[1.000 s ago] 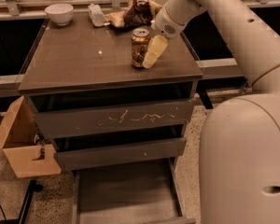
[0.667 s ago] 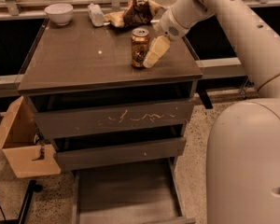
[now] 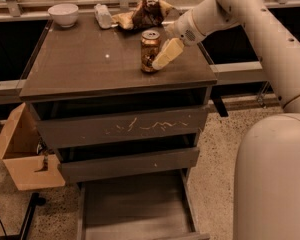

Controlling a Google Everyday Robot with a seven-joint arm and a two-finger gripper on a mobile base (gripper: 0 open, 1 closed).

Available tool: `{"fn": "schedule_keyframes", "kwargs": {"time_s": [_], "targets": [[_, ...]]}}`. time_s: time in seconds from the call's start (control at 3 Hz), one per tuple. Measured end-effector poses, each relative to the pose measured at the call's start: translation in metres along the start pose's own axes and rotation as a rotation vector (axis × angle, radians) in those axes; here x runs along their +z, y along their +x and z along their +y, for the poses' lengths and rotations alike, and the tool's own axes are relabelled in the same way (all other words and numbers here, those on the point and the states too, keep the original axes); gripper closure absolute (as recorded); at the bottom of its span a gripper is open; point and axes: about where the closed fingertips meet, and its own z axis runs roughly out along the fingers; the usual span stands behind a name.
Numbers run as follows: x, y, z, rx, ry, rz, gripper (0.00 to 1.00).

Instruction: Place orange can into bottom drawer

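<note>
Standing upright on the cabinet top (image 3: 85,64), your orange can (image 3: 150,50) sits toward the right front part of that surface, silver top up and dark label facing the camera. Your gripper (image 3: 160,59) is right at the can, on its right side, with a pale part of it slanting down across the can's lower right edge. You cannot tell from this view whether the gripper is clamped on the can or only beside it. The white arm (image 3: 250,29) reaches in from the upper right, and the robot's rounded body (image 3: 272,179) fills the lower right corner.

Behind the can, near the back edge, you have a brown and tan snack bag (image 3: 145,13), a small white packet (image 3: 103,15) just left of it, and a white bowl (image 3: 63,14) at the back left corner.

Below the top, the scratched drawer front (image 3: 122,128) and the plain drawer front (image 3: 130,164) under it are both pushed in. The bottom drawer (image 3: 135,204) is pulled out toward you, its flat inside showing. A cardboard box (image 3: 20,154) stands open on the floor to the left of the cabinet.
</note>
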Motion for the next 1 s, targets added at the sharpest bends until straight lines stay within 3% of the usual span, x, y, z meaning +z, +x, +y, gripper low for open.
{"fn": "schedule_keyframes", "kwargs": {"time_s": [0.33,1.0], "targets": [[0.004,-0.007,0.001,-0.01,-0.013,-0.03,0.0],[0.018,-0.017,0.003,-0.041,-0.043,-0.026,0.0]]}}
